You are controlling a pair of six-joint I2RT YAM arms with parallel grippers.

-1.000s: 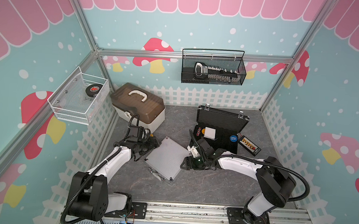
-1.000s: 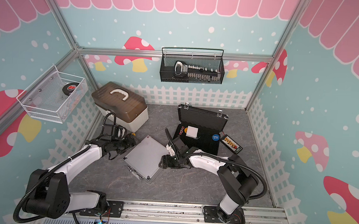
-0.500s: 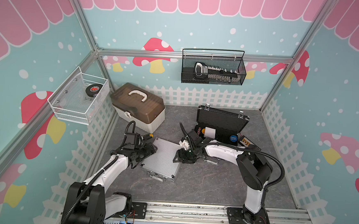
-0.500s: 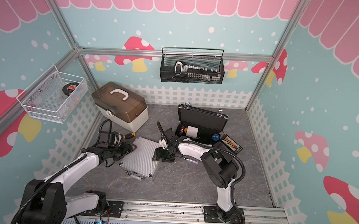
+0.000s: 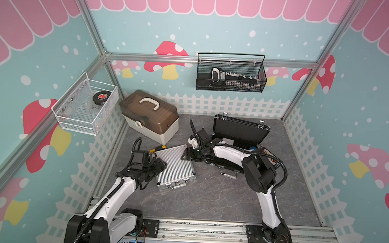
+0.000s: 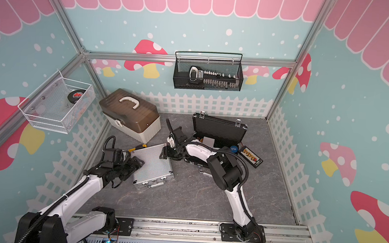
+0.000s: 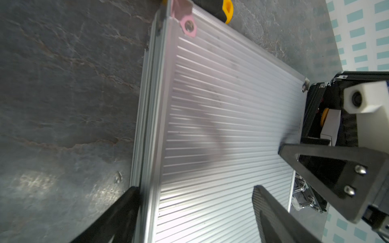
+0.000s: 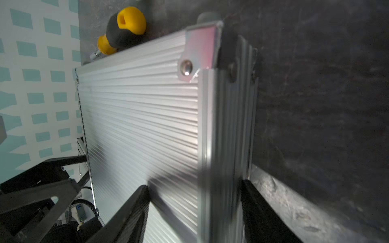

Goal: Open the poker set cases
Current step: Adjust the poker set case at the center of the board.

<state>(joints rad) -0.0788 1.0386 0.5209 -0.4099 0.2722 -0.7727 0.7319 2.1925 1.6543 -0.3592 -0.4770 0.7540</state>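
Note:
The silver poker set case lies closed on the grey table, latches and handle toward the front. My left gripper is open at its left edge, one finger against the case's side and the other above the ribbed top. My right gripper is part open around the case's right edge near the far corner, one finger on the top face and one at the underside. Behind it the black poker set case stands open, lid upright, its base partly hidden by my right arm.
A white box with a brown lid stands at the back left. A yellow-and-black screwdriver lies against the silver case's far edge. A strip of cards lies right of the black case. Wire baskets hang on the back and left walls.
The silver case has been turned on the table to lie with its latches toward the front, farther left. Both grippers moved with it, and the right jaws have narrowed around its edge.

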